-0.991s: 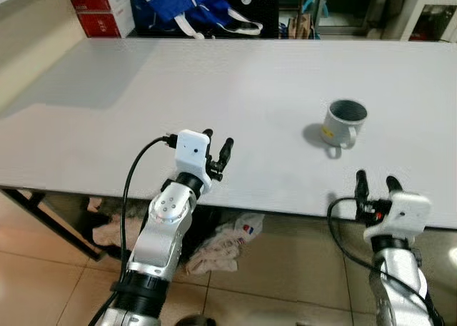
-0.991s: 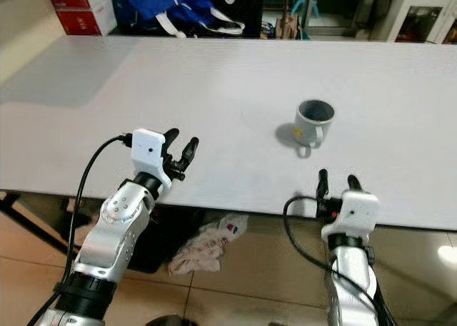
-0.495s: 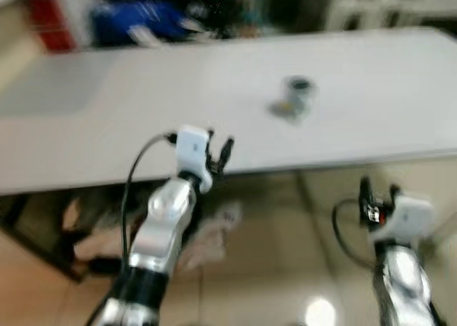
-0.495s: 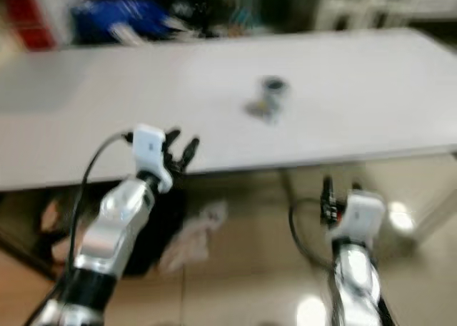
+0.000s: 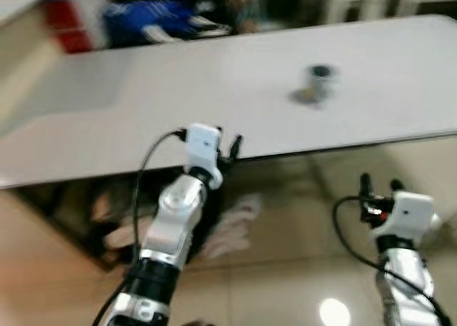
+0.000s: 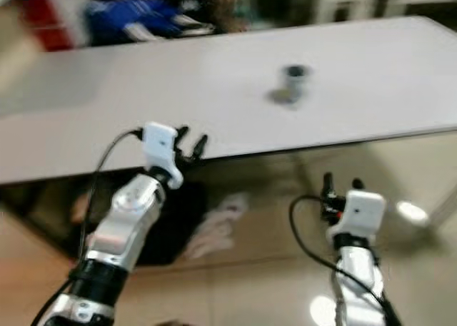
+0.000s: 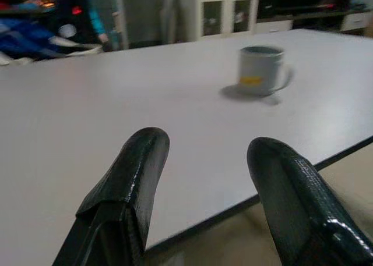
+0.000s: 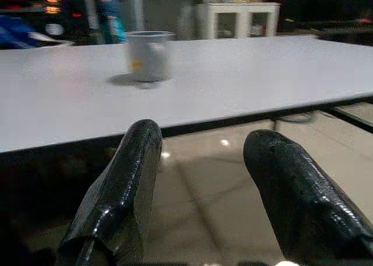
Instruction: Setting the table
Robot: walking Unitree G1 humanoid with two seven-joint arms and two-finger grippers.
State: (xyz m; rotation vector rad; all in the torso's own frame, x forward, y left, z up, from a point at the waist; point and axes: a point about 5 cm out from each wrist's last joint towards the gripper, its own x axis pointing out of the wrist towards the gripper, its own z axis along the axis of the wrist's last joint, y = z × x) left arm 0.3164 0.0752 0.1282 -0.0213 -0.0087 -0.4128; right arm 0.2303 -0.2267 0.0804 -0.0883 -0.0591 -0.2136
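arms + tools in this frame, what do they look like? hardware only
Two silver metal arms with dark bands lower down. Each wrist carries a white boxy housing, and a black cable loops from it back along the arm. The left tool and right tool each have two long black fingers, rounded at the tips, with a finely textured surface. No readable markings.

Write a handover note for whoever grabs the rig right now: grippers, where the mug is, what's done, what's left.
Left gripper: open, holding nothing, at the near edge of the table.
Right gripper: open, holding nothing, off the table over the floor, short of the near edge.
Mug: grey, upright on the table, well in from the near edge and to the robot's right; neither gripper touches it. The left wrist view shows a yellow mark on its side and the handle.
Head views are blurred, so the robot is likely moving.
Done: nothing yet.
Left: whatever the table setting needs; no other tableware visible.
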